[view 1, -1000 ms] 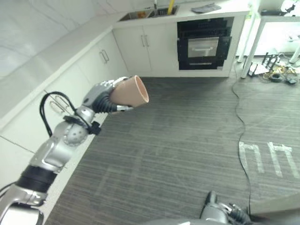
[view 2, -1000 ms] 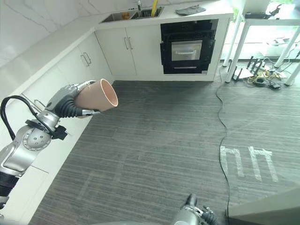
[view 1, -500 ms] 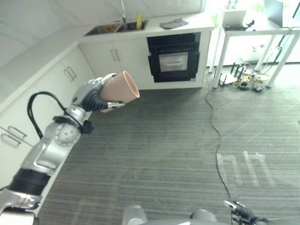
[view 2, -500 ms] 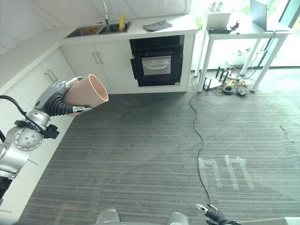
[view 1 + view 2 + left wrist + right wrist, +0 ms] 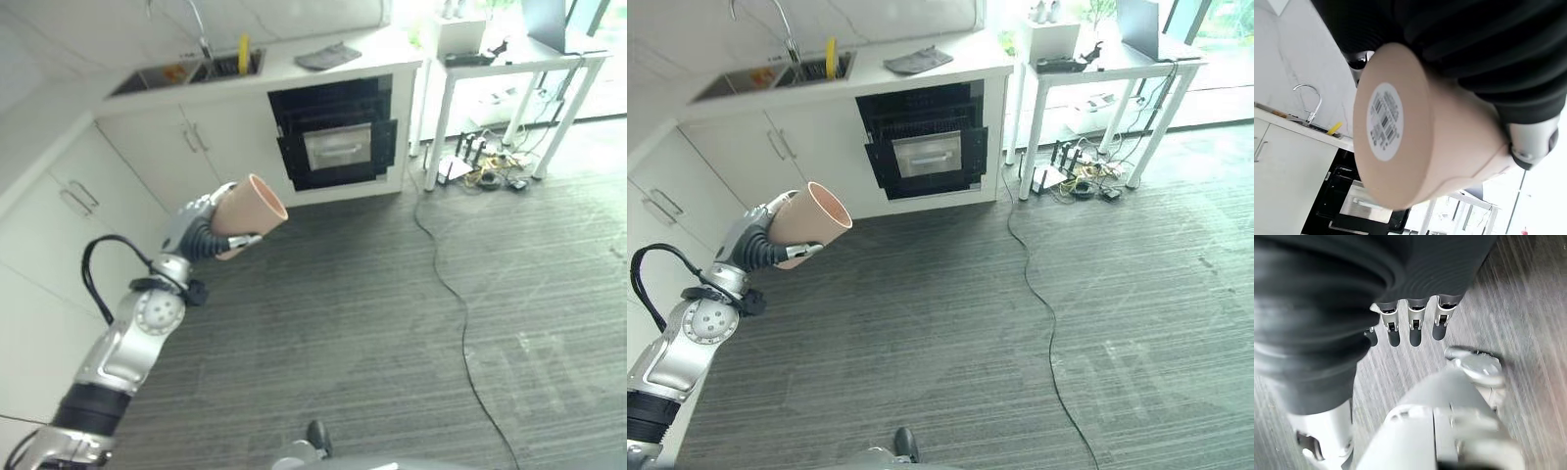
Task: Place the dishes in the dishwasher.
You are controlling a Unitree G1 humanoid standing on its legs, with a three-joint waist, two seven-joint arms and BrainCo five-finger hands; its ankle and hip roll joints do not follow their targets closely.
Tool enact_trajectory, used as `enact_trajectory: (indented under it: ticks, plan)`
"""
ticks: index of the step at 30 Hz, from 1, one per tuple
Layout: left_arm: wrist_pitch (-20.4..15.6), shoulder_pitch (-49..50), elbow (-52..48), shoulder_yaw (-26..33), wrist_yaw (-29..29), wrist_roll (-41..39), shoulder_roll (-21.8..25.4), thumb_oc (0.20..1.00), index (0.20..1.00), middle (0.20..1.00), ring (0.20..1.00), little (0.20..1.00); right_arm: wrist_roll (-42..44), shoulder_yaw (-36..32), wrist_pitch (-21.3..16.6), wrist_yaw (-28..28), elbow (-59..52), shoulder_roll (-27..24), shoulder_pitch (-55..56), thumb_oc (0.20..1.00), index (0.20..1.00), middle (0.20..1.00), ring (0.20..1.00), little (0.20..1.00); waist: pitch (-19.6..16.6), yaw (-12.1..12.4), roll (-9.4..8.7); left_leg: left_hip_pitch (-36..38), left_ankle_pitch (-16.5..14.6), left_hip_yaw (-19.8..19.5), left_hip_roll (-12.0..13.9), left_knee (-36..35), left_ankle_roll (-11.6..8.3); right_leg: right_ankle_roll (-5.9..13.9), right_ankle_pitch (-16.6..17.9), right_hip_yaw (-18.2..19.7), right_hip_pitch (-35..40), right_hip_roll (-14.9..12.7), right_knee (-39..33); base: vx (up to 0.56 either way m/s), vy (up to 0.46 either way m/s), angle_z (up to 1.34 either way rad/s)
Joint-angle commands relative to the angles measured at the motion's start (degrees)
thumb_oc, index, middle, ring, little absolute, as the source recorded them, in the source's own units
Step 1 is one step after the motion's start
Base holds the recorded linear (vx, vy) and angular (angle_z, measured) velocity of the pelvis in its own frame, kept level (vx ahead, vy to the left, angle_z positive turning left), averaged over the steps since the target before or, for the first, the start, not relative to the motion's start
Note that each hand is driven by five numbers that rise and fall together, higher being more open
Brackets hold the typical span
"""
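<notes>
A peach-coloured cup (image 5: 251,206) lies on its side in my left hand (image 5: 197,231), mouth turned toward the room, held above the grey floor. In the left wrist view the cup's labelled base (image 5: 1386,122) faces the camera, with the fingers curled round its wall. The black dishwasher (image 5: 336,134) is built in under the far white counter, its front closed, well beyond the cup. My right hand (image 5: 1410,325) hangs low over the floor with relaxed fingers and holds nothing.
White cabinets (image 5: 54,230) line the left side. A sink (image 5: 181,73) with a tap, a yellow object (image 5: 243,55) and a grey cloth (image 5: 328,56) sit on the counter. A white table (image 5: 509,64) stands at the right, with cables and clutter beneath it.
The camera has swung, so the counter and dishwasher now sit nearer the middle of the view. The cup stays held in my left hand in the same pose.
</notes>
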Motion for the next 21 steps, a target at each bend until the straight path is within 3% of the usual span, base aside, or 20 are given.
enact_trajectory:
  ticks: [1,3,5,6,7,8,9,11,12,14,16,19,20,21]
  plan:
    - [-2.40,-4.87,-5.00,2.30,0.30,1.71,2.37,0.200,0.200,0.200,0.200,0.200,1.30,-1.55,0.04,-0.25,-1.83,-2.10,-0.16,1.000,1.000,1.000,1.000,1.000,-2.24,1.70,2.56,-6.28,0.39,-4.02,4.59,1.03,-4.04,-0.40,-2.68,3.12,-4.78,6.84,10.77,0.30,0.436,0.22]
    - [-3.54,-7.77,-3.89,-0.06,0.18,1.37,3.31,0.200,0.200,0.200,0.200,0.200,3.26,-2.46,0.42,-1.01,-2.52,-1.49,0.59,1.000,1.000,1.000,1.000,1.000,-2.93,1.80,1.63,-6.14,-1.55,-3.76,0.64,1.29,-1.58,1.02,0.39,3.93,-4.68,7.34,16.57,0.31,0.429,0.63]
    - [-3.30,-9.64,-3.96,-1.87,-0.43,0.87,3.81,0.200,0.200,0.200,0.200,0.200,4.19,-3.33,0.76,-1.11,-2.90,-0.67,1.34,1.000,1.000,1.000,1.000,1.000,-3.38,2.10,0.60,-5.88,-3.38,-3.51,-2.57,1.87,0.65,2.48,6.51,3.90,-5.99,6.50,23.05,0.23,0.358,0.86]
    - [-2.66,-10.29,-4.22,-2.78,-0.18,-0.54,4.90,0.200,0.200,0.200,0.200,0.200,4.02,-3.70,-0.31,-0.62,-2.47,-0.18,1.39,1.000,1.000,1.000,1.000,1.000,-3.22,1.56,1.33,-3.53,-4.91,-3.36,-4.04,0.89,2.79,3.22,11.74,4.78,-13.50,4.42,32.89,0.33,0.406,0.91]
    - [-3.33,-11.46,-3.42,-3.04,0.74,-2.61,7.45,0.200,0.200,0.200,0.200,0.200,5.27,-2.91,-2.36,-0.81,-2.73,0.70,0.91,1.000,1.000,1.000,1.000,1.000,-1.68,-0.17,1.75,-1.50,-7.87,-4.29,-4.78,2.36,2.54,2.92,10.89,4.73,-21.46,6.71,28.22,0.31,0.330,1.01]
    - [-3.41,-11.72,-3.25,-3.11,0.76,-2.76,7.70,0.200,0.200,0.200,0.200,0.200,5.31,-2.78,-2.58,-0.89,-2.93,0.77,0.92,1.000,1.000,1.000,1.000,1.000,-1.46,-0.44,1.77,-1.28,-8.34,-4.90,-5.00,2.74,2.36,2.94,11.08,4.60,-21.94,6.90,26.59,0.47,0.120,0.76]
    - [-3.19,-11.98,-3.73,-3.07,1.01,-2.17,7.62,0.200,0.200,0.200,0.200,0.200,5.92,-2.03,-1.60,-1.79,-5.78,0.38,1.29,1.000,1.000,1.000,1.000,1.000,-0.70,-1.27,1.87,2.26,-10.31,-8.59,-5.80,2.36,1.61,1.85,13.52,2.66,-24.84,4.02,14.52,0.36,-0.026,0.57]
    - [-2.46,-11.84,-4.83,-3.60,1.57,-1.73,7.35,0.200,0.200,0.200,0.200,0.200,6.82,-1.69,-0.25,-2.43,-7.41,0.27,1.44,1.000,1.000,1.000,1.000,1.000,0.21,-2.31,1.50,4.68,-12.62,-10.24,-5.86,2.21,1.57,2.50,17.05,3.66,-27.11,1.27,8.77,0.49,-0.110,0.68]
    - [-2.33,-11.31,-6.00,-3.69,1.69,-2.23,7.91,0.200,0.200,0.200,0.200,0.200,7.24,-1.70,0.39,-3.32,-7.76,0.89,1.22,1.000,1.000,1.000,1.000,1.000,1.18,-2.97,0.80,7.86,-16.14,-11.96,-5.30,2.87,1.36,3.64,21.43,5.94,-29.54,-2.09,0.74,0.56,-0.157,1.01]
    - [-3.03,-10.47,-6.09,-2.88,1.27,-2.47,8.48,0.200,0.200,0.200,0.200,0.200,6.73,-2.38,0.35,-3.66,-7.15,1.68,0.93,1.000,1.000,1.000,1.000,1.000,1.41,-2.96,0.91,9.11,-18.08,-12.62,-4.58,4.54,1.02,3.98,21.83,6.45,-29.92,-2.66,-1.43,0.56,-0.140,0.95]
    - [-3.71,-10.21,-5.15,-2.11,0.17,-3.07,8.62,0.200,0.200,0.200,0.200,0.200,6.77,-2.85,0.63,-3.34,-6.15,1.75,0.76,1.000,1.000,1.000,1.000,1.000,0.68,-2.68,0.48,8.73,-20.05,-12.43,-4.28,8.39,0.86,3.81,19.56,5.64,-27.75,-2.41,-1.24,0.62,-0.134,0.79]
    - [-3.04,-9.24,-4.73,-2.35,-0.46,-1.78,6.95,0.200,0.200,0.200,0.200,0.200,7.29,-1.81,2.00,-3.24,-4.75,0.78,-0.45,1.000,1.000,1.000,1.000,1.000,-1.77,-2.75,-0.03,9.65,-23.11,-12.04,-3.04,15.11,-0.43,2.11,15.53,4.95,-26.19,1.05,0.88,0.60,-0.091,0.44]
    - [-2.71,-8.66,-4.57,-2.08,-0.28,-1.45,6.74,0.200,0.200,0.200,0.200,0.200,6.40,-1.18,2.28,-3.04,-4.73,0.13,-0.82,1.000,1.000,1.000,1.000,1.000,-2.60,-2.85,0.28,9.57,-22.02,-11.32,-1.84,18.02,-1.52,0.72,14.13,4.41,-25.51,2.62,0.94,0.52,-0.052,0.10]
    - [-2.42,-8.09,-4.53,-1.47,-0.32,-1.82,6.97,0.200,0.200,0.200,0.200,0.200,5.82,-0.84,2.32,-2.58,-4.21,-0.80,-1.30,1.000,1.000,1.000,1.000,1.000,-3.44,-2.99,0.50,9.66,-18.18,-10.11,-0.56,23.30,-3.38,-1.04,12.42,3.75,-24.50,4.19,0.66,0.46,-0.064,-0.42]
